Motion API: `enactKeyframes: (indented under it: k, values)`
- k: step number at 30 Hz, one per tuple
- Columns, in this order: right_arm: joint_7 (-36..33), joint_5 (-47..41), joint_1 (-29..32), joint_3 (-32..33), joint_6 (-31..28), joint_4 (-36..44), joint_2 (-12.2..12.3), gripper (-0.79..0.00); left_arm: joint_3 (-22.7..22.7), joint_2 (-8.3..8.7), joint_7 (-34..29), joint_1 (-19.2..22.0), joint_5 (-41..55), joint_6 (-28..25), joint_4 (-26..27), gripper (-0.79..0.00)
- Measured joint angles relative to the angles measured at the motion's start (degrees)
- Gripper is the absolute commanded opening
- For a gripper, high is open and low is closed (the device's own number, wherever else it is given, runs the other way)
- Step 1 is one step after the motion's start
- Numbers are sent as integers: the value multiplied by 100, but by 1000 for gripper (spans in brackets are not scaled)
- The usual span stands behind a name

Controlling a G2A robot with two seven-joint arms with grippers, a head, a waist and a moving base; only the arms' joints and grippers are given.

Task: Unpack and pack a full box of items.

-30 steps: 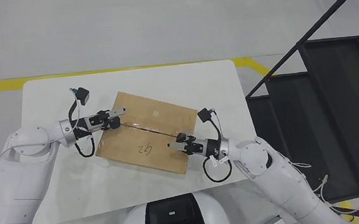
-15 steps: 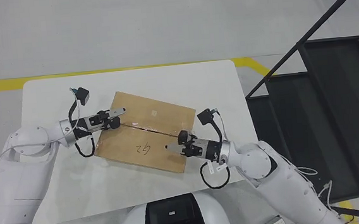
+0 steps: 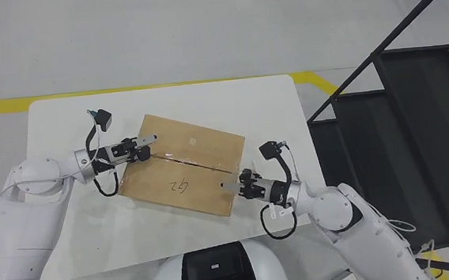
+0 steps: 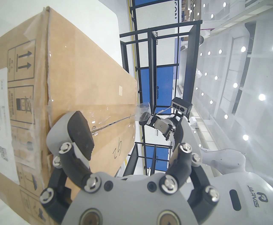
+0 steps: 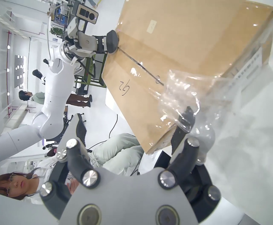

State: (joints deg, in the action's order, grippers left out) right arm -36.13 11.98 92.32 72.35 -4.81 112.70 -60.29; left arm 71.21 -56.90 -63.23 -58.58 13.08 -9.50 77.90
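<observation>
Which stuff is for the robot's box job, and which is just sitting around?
For the job:
- cardboard box
- clear tape coming off its seam
- left gripper, on the box
- right gripper, at the tape

Just around:
- white table
- black shelf rack
- yellow floor line

L wrist cam: my left gripper [image 4: 130,127] spread wide at the near end of the box [image 4: 85,81].
One pad [image 4: 81,134] looks set against the cardboard right by the taped seam [image 4: 111,124]; other finger [image 4: 181,138] is off the box, in air. Seam runs away btwn the jaws. Beyond them, at the far edge, right gripper [image 4: 145,117] w/ a scrap of clear tape [image 4: 143,107] at its tips.
</observation>
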Motion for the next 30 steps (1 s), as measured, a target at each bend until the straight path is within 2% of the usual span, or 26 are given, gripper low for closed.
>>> enactKeyframes:
  k: [8, 18, 23, 30]
  values:
    - [10, -359, -223, -22, 380, -358, -33, 0, 0, 0, 0, 0, 0, 0, 0, 0]
    - [379, -1458, -730, -32, 643, -1190, -149, 0, 0, 0, 0, 0, 0, 0, 0, 0]
    - [468, -1861, -807, -20, 355, -1458, -186, 0, 0, 0, 0, 0, 0, 0, 0, 0]
    - [880, -1980, -579, 249, -440, -1328, -186, 0, 0, 0, 0, 0, 0, 0, 0, 0]
